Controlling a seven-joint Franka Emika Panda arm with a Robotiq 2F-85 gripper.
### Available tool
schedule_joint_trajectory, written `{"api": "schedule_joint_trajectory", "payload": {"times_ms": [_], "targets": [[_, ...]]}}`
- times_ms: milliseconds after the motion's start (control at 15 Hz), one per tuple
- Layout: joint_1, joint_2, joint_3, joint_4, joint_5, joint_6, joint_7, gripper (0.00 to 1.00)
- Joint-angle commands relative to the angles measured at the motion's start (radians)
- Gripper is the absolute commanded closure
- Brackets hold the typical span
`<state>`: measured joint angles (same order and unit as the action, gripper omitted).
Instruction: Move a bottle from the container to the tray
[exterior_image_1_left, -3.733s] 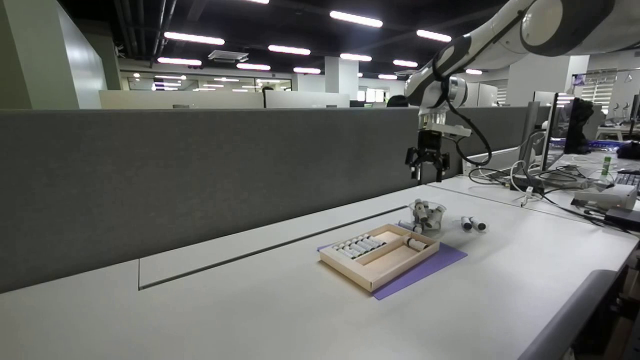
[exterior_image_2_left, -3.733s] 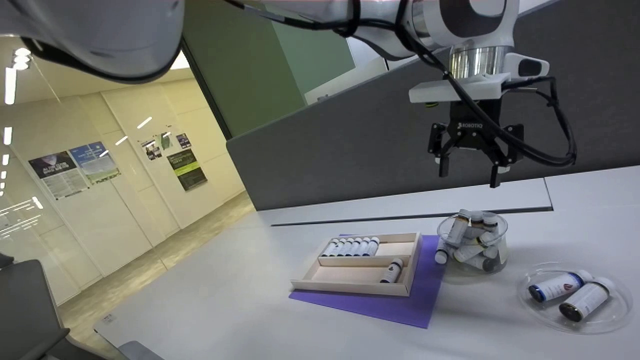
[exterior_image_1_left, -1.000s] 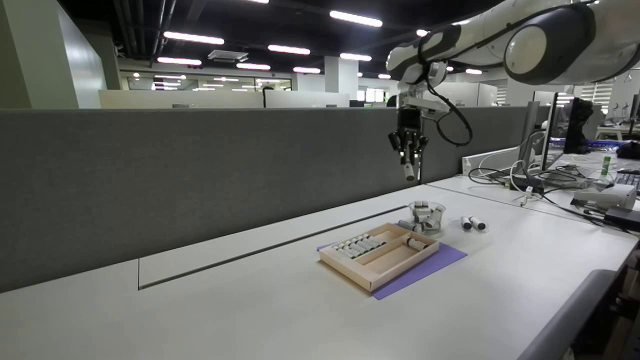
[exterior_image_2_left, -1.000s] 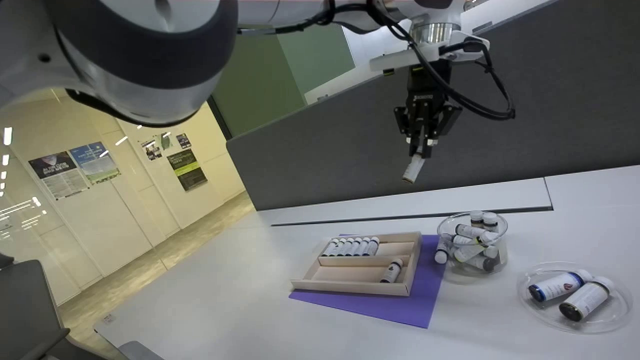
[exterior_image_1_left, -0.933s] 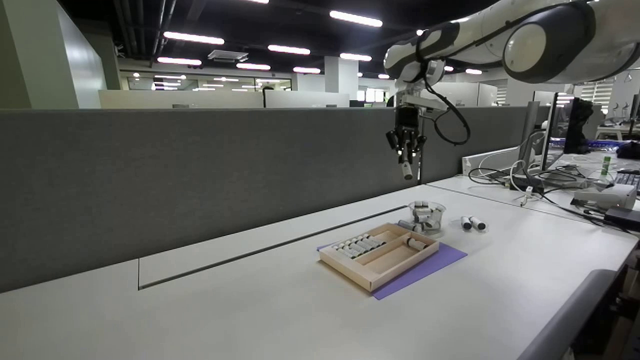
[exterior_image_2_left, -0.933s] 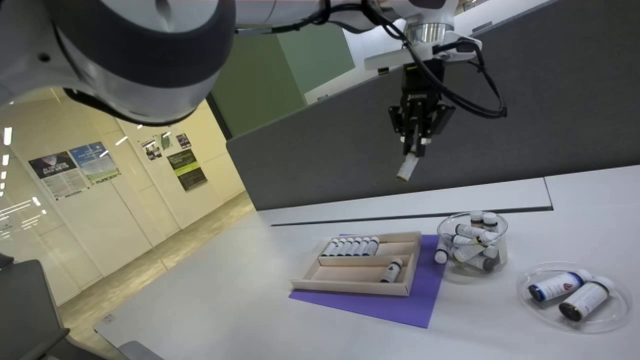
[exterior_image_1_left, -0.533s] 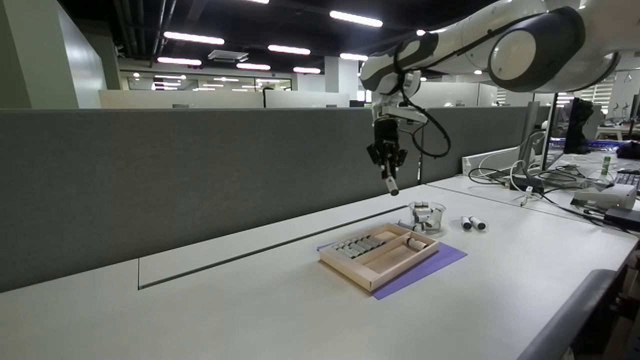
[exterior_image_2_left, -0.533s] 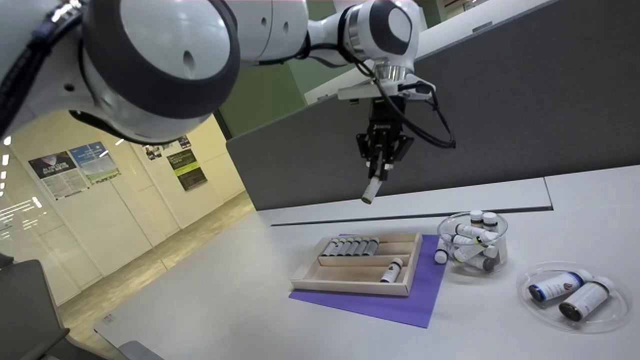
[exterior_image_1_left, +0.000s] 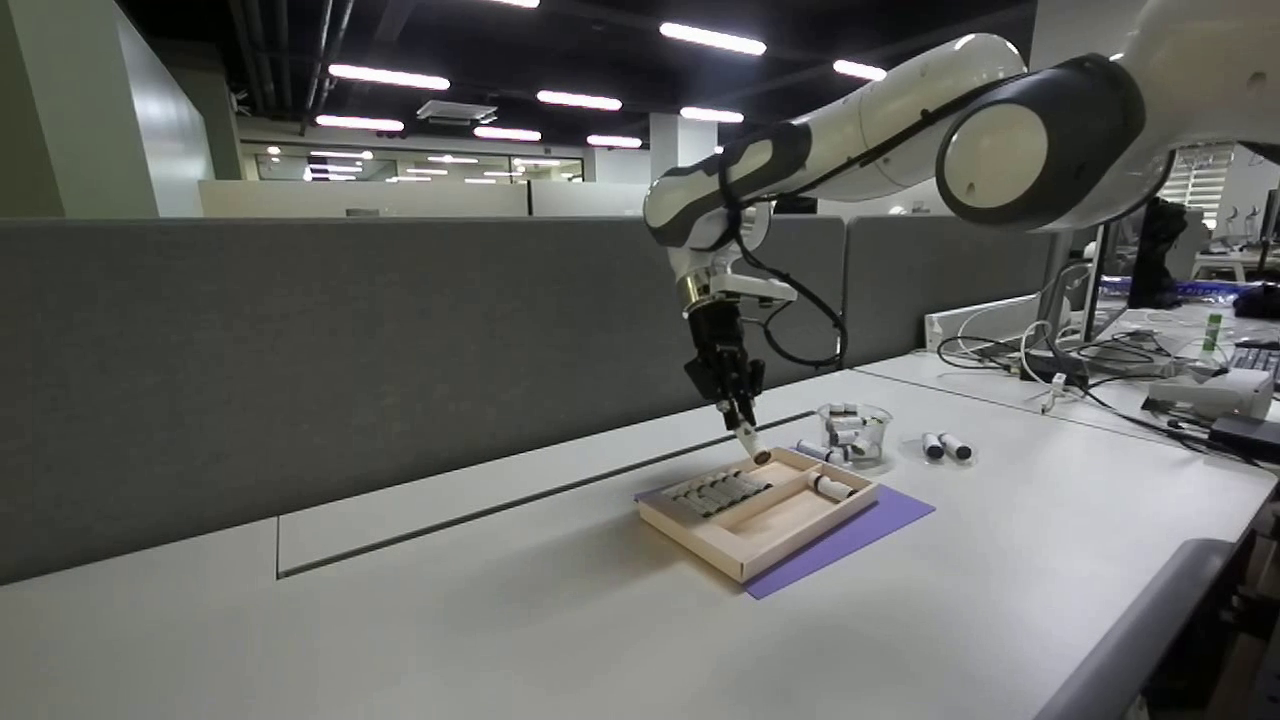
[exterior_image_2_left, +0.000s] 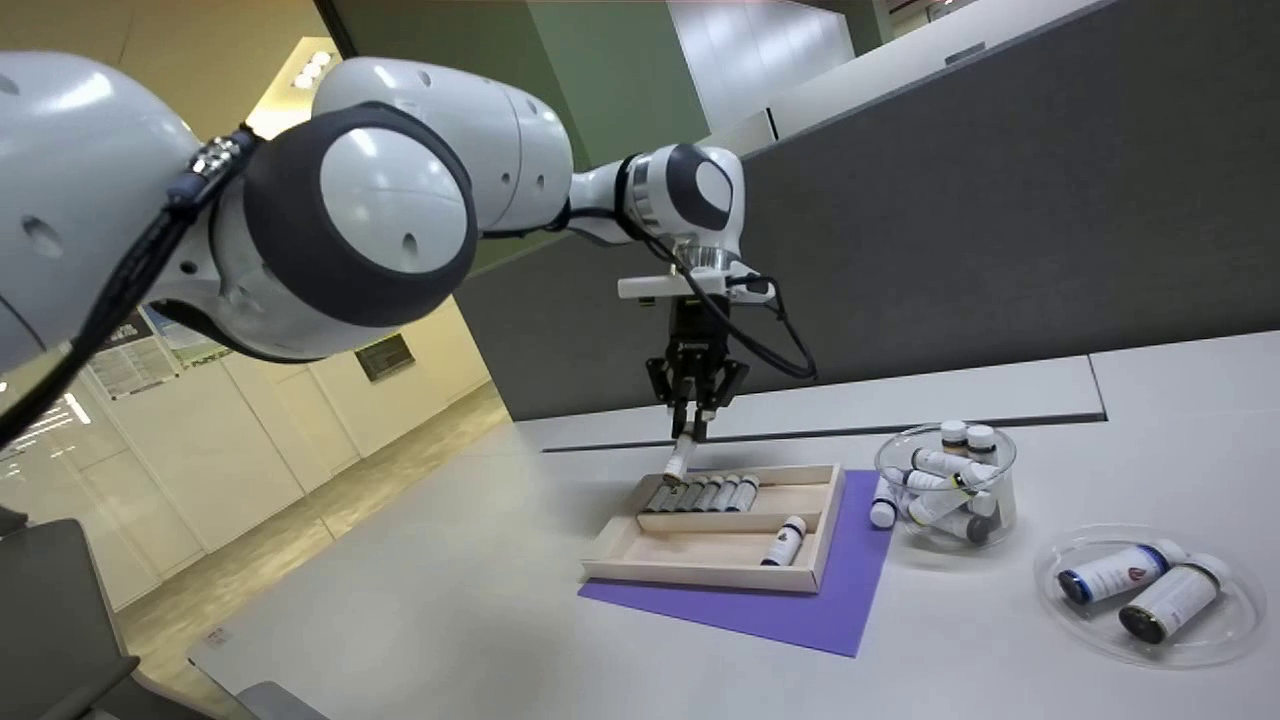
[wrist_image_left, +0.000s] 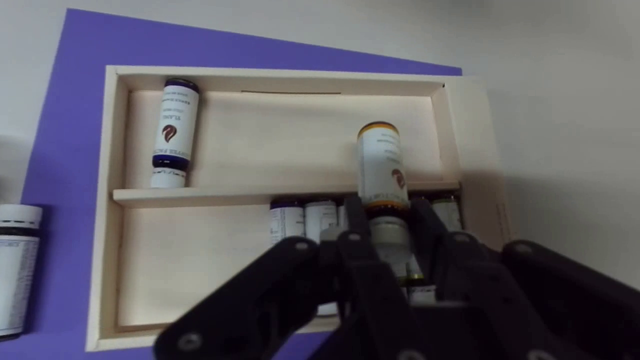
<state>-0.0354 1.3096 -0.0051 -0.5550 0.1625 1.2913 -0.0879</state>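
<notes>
Gripper (wrist_image_left: 389, 212), the black two-fingered one, has its jaws pinched tight around the white-cap end of a small cylindrical bottle (wrist_image_left: 381, 165) with a white label and orange bands. So I've got it between my fingertips, sticking out past them at a tilt, base angled down over a pale tan, wood-look rectangular tray (wrist_image_left: 280, 125) with a raised rim. Wrist view has it crossing in front of the thin divider (wrist_image_left: 225, 195); can't tell if it touches anything below. One side of that has a neat row of similar bottles (exterior_image_2_left: 727, 493), the other a lone blue-banded bottle (wrist_image_left: 176, 125). Under the tray: flat purple mat (wrist_image_left: 260, 52). Just beside that, a clear, round, glossy container (exterior_image_2_left: 1006, 505) piled with more bottles (exterior_image_2_left: 938, 462), plus a shallow see-through dish (exterior_image_2_left: 1080, 630). Smooth white table (exterior_image_2_left: 450, 560), grey fabric-looking partition (exterior_image_1_left: 400, 380) behind.
</notes>
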Motion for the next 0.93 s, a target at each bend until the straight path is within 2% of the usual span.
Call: {"api": "schedule_joint_trajectory", "payload": {"times_ms": [0, 867], "targets": [[0.04, 0.017, -0.008, 0.007, -0.036, -0.04, -0.035, 0.95], [0.118, 0.076, -0.016, -0.009, -0.126, -0.072, -0.132, 0.95]]}}
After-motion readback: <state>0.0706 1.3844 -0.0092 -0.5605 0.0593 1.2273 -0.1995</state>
